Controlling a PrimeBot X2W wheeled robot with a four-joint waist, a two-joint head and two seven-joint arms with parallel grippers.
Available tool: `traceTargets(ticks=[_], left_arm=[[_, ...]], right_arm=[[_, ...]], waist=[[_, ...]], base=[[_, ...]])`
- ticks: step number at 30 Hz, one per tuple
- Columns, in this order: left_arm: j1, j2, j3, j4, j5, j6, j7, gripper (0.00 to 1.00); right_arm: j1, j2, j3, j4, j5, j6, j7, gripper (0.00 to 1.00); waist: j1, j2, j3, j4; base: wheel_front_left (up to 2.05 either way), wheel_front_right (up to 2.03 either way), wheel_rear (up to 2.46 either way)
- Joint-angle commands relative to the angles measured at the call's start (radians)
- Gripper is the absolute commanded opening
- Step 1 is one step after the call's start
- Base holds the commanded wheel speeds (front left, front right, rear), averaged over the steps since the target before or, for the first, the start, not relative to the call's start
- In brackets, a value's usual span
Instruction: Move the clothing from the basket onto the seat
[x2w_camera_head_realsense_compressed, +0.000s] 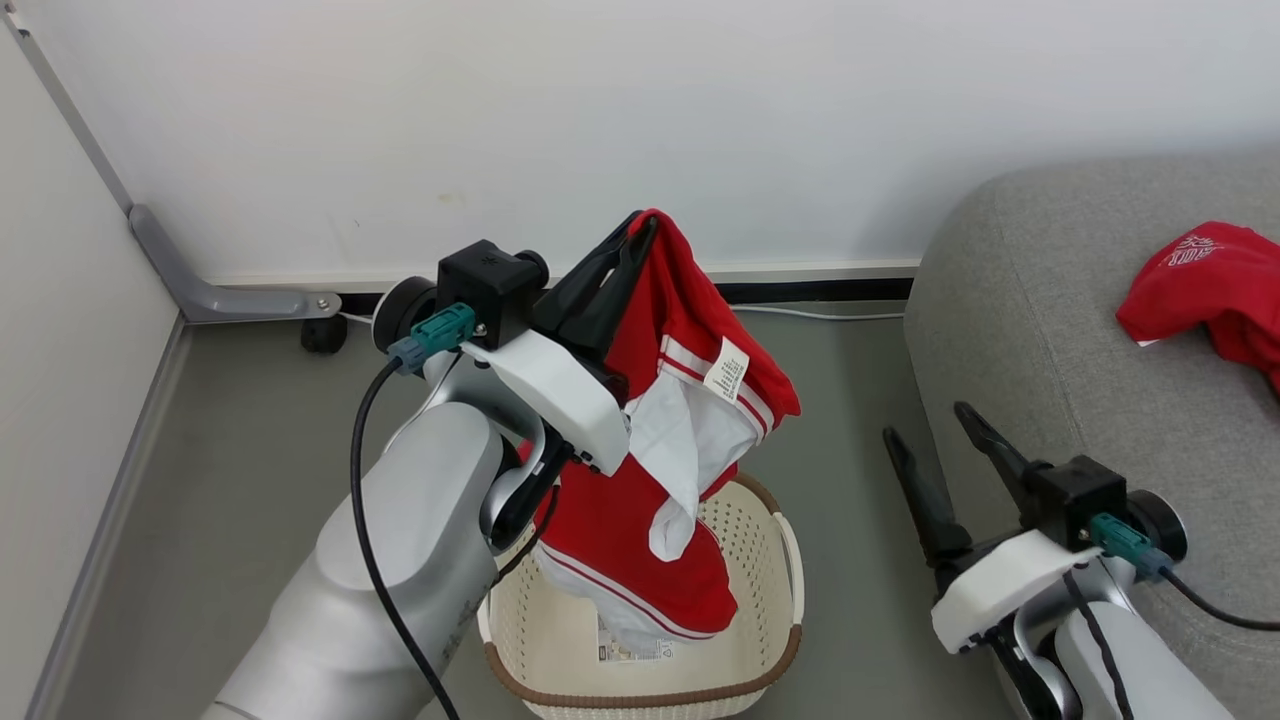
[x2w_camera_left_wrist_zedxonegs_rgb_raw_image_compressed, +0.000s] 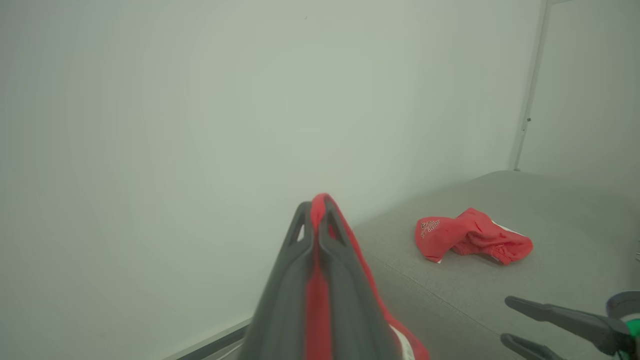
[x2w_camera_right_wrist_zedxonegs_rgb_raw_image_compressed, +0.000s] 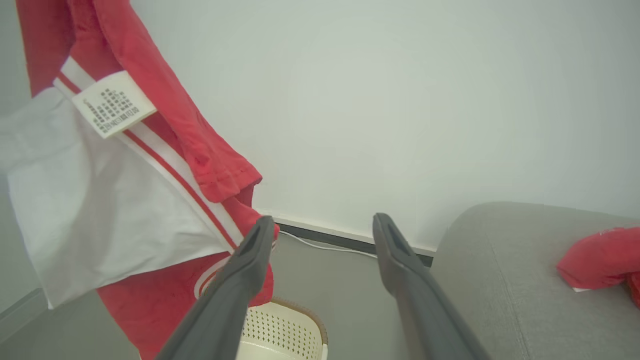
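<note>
The clothing (x2w_camera_head_realsense_compressed: 620, 540) hangs over the basket (x2w_camera_head_realsense_compressed: 770, 560), left of the seat (x2w_camera_head_realsense_compressed: 1040, 300).

Plain white wall (x2w_camera_head_realsense_compressed: 640, 120) behind, dark skirting strip (x2w_camera_head_realsense_compressed: 815, 291) at its foot, a white cable (x2w_camera_head_realsense_compressed: 830, 315) along it; smooth grey floor (x2w_camera_head_realsense_compressed: 250, 430); at left a pale panel (x2w_camera_head_realsense_compressed: 60, 330) on a grey bracket (x2w_camera_head_realsense_compressed: 210, 295), perhaps on a castor (x2w_camera_head_realsense_compressed: 322, 335); the grey seat (x2w_camera_head_realsense_compressed: 1040, 330) stands at right; light soft, even.

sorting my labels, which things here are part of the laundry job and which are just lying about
Job: red shirt, pinched in the shut left gripper; laundry basket; grey sofa cushion; open right gripper.
Lying about: second red garment on the cushion; white cable; grey metal bracket.
</note>
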Motion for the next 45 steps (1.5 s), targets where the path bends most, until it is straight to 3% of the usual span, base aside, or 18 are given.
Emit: traceTargets(ticks=[1,12,23,35,45], left_arm=[[-0.062,0.018,0.028,-0.022,-0.008,0.005,-0.011,0.00],[-0.065,0.011,-0.012,0.000,-0.006,0.006,-0.020,0.00],[-0.083,0.006,-0.058,-0.005,-0.014,0.003,-0.027,0.00],[-0.101,0.001,-0.101,-0.031,-0.028,0.004,-0.033,0.00],[-0.109,0.000,-0.144,-0.063,-0.042,0.010,-0.035,0.00]], right_arm=[[-0.055,-0.027,0.071,-0.019,0.030,0.003,-0.006,1.00],[-0.297,-0.184,0.515,0.054,0.223,0.003,-0.003,1.00],[-0.529,-0.239,0.872,0.111,0.464,0.003,0.055,1.00],[-0.598,-0.200,0.950,0.172,0.531,0.003,0.108,1.00],[-0.588,-0.143,0.951,0.220,0.477,0.003,0.170,1.00]], waist=[[0.0000,0.0000,-0.001,0.004],[0.0000,0.0000,-0.006,0.034],[0.0000,0.0000,0.008,0.064],[0.0000,0.0000,0.028,0.102],[0.0000,0.0000,0.038,0.130]], base=[[0.00,0.00,0.00],[0.00,0.00,0.00],[0.00,0.00,0.00],[0.00,0.00,0.00],[0.00,0.00,0.00]])
